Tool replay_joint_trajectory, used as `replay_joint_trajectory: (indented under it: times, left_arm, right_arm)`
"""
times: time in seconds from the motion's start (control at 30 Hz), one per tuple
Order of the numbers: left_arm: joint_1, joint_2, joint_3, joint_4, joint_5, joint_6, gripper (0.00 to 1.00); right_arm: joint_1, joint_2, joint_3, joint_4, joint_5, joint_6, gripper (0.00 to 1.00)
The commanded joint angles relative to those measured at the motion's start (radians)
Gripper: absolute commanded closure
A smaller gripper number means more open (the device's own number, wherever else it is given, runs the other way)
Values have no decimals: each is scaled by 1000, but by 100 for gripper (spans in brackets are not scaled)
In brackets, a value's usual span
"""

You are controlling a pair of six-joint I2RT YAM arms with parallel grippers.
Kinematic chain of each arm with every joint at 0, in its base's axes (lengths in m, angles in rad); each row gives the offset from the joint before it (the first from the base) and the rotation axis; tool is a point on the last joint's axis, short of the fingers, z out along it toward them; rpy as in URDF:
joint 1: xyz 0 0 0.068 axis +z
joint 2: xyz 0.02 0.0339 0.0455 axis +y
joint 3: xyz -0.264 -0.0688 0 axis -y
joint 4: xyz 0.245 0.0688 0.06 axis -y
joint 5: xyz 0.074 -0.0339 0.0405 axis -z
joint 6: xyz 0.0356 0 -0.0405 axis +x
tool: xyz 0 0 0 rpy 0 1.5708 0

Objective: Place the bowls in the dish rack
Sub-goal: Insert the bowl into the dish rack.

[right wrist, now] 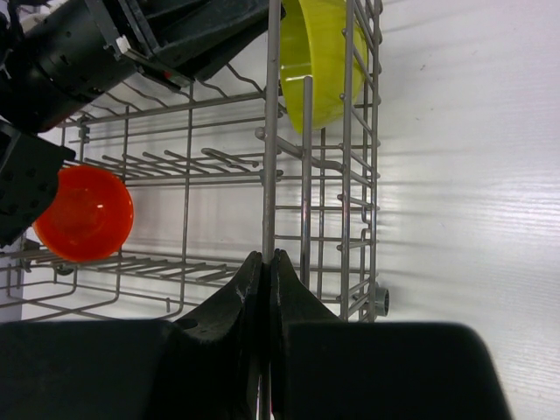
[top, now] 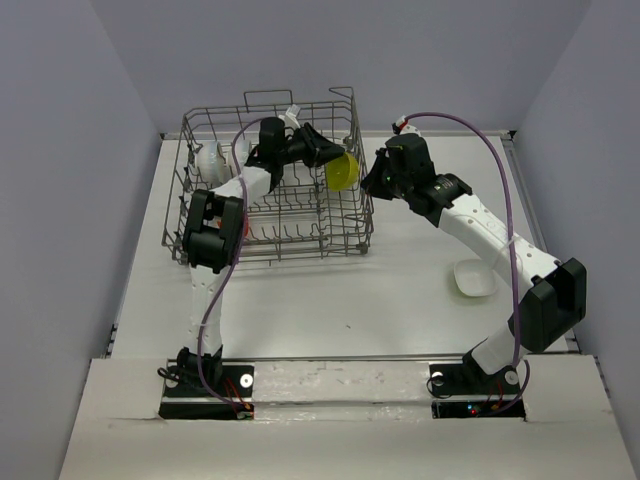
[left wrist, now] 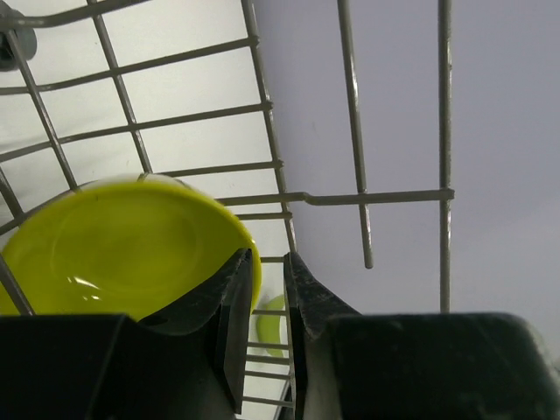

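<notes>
Inside the grey wire dish rack (right wrist: 272, 105), the left tool (left wrist: 267, 258) is slightly open at the rim of a yellow round bowl (left wrist: 122, 245), resting on edge against the rack's right wall. Outside that wall, the right tool (right wrist: 267, 258) seems pinched onto an upright wire. A shallow white bowl (top: 473, 278) lies on the desk (top: 400, 290), nearer the right arm.

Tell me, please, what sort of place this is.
Probably a robot lab cell, not a kitchen: plain grey walls, a white table, and a lone dish rack with a yellow bowl inside.
</notes>
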Motion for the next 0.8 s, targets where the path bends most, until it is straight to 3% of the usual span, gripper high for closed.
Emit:
replay_joint_trajectory:
  times: [0.0, 0.27, 0.5, 0.77]
  left_arm:
    - [8, -89, 92, -110, -12, 99, 71]
    - [6, -75, 130, -202, -37, 165, 70]
    - [-18, -67, 236, -429, -129, 324, 70]
    - [-49, -61, 319, -564, -205, 430, 70]
  right_arm:
    - [-2, 10, -11, -27, -2, -67, 99]
    - [-2, 8, -11, -27, -2, -67, 99]
    - [-2, 8, -6, -27, 0, -67, 99]
    - [-2, 14, -5, -27, -2, -64, 99]
